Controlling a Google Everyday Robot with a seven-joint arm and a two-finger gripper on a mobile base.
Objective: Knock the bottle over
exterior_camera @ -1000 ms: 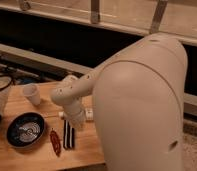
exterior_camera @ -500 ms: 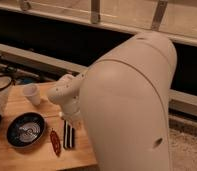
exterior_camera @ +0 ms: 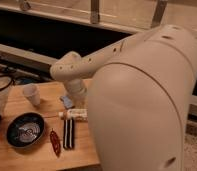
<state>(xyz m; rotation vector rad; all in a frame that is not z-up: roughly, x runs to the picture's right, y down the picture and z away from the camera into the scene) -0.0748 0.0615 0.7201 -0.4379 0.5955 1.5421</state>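
A small white bottle [exterior_camera: 74, 114] lies on its side on the wooden table [exterior_camera: 22, 160], its length running left to right. My gripper [exterior_camera: 71, 103] hangs at the end of the white forearm, just above and behind the bottle. The wrist and the big white arm shell [exterior_camera: 142, 100] hide most of the gripper. A bluish patch shows right beside it.
A white paper cup [exterior_camera: 31, 93] stands at the back left. A dark patterned bowl [exterior_camera: 25, 130] sits at the front left. A red object [exterior_camera: 54, 142] and a black striped object [exterior_camera: 68, 134] lie in front of the bottle. Black cables [exterior_camera: 2, 82] lie at the far left.
The white arm shell has swung right and fills more of the view. The forearm has now lifted and moved back, and the gripper end has moved up and back from the bottle's spot.
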